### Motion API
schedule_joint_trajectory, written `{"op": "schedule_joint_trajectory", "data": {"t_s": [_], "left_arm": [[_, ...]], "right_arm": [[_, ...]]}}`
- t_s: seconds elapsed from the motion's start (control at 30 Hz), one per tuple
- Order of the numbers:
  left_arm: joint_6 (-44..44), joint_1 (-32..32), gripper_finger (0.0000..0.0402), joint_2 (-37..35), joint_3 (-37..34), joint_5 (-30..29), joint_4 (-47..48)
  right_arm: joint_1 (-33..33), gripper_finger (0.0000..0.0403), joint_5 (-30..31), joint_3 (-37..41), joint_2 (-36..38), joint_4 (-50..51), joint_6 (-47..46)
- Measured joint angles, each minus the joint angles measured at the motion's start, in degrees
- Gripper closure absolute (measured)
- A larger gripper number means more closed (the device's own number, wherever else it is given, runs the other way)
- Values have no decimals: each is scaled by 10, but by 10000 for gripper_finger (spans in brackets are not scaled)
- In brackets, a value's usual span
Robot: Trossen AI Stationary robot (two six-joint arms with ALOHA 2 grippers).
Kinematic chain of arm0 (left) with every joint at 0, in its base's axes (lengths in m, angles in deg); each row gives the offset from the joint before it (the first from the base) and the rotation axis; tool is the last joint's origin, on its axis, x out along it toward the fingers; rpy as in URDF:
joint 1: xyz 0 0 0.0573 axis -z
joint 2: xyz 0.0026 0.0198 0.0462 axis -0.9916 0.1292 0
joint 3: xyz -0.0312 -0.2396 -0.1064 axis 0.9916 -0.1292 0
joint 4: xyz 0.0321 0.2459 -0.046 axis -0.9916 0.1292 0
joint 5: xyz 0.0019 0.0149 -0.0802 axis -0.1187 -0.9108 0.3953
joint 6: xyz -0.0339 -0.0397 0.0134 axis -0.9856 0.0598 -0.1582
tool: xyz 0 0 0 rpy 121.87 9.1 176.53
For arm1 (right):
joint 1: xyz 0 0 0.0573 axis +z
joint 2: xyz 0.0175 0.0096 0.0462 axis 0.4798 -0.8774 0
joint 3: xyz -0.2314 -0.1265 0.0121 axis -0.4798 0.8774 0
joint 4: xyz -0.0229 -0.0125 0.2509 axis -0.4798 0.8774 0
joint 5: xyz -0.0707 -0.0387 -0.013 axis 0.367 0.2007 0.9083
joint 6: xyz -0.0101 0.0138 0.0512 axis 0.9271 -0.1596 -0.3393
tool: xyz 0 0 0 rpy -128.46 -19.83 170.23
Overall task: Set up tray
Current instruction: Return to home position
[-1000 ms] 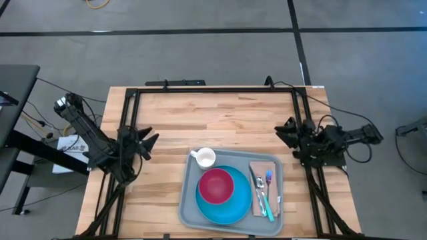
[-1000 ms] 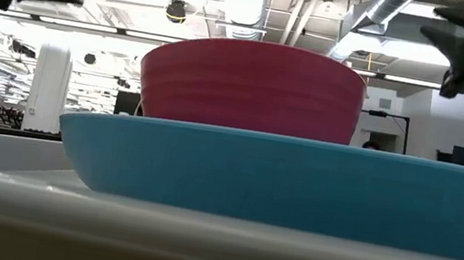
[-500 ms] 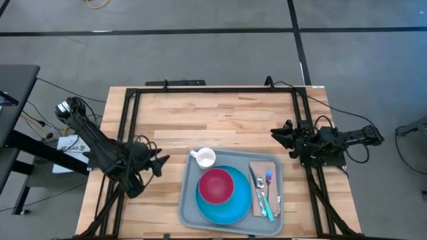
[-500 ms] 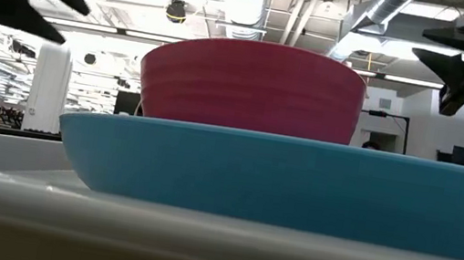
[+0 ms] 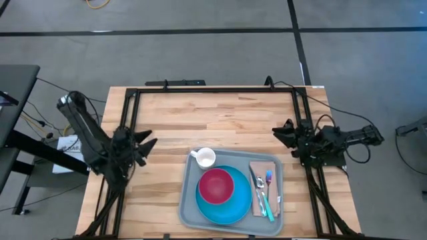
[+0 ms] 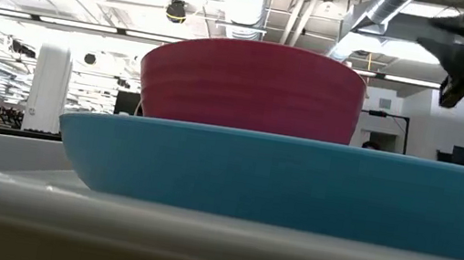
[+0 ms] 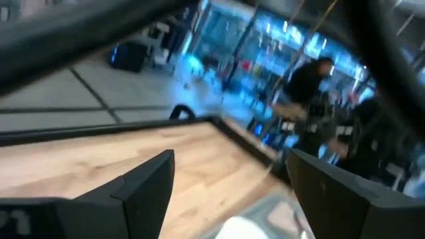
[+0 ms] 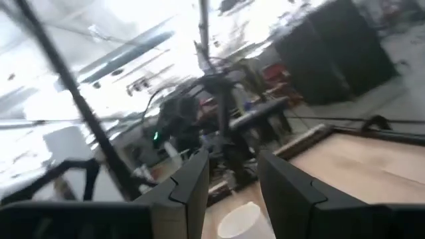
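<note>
- High view: we are finding the tray point(image 5: 188, 200) lying with its long axis running from arm to arm. The left gripper point(image 5: 151, 139) is hanging well off the tray's left side. The right gripper point(image 5: 280, 128) is nearer, just past its far right corner.
- Low view: the tray's rim is filling the foreground under the blue plate point(image 6: 280, 179) and red bowl point(image 6: 252, 87), with both grippers raised above.
- Left wrist view: its jaws are standing wide apart.
- Right wrist view: its jaws are standing apart, and the tray's white cup point(image 8: 246, 222) is lying ahead. We are judging both retreats unobstructed.

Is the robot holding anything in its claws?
Nothing is held. The left claw and right claw are both open and empty, away from the light-grey plastic tray.
</note>
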Motion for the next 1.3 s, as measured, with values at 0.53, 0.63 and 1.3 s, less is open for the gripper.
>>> {"op": "schedule_joint_trajectory", "data": {"t_s": [0.53, 0.63, 1.3], "left_arm": [[640, 18, 122, -238, 96, 186, -171], [730, 9, 122, -273, 20, 239, -360], [1040, -191, 123, -488, -176, 676, -631]], "right_arm": [[3, 280, -65, -56, 0, -20, 122], [3, 280, -69, -56, 0, -17, 122], [4, 280, -72, -56, 1, -27, 141]]}}
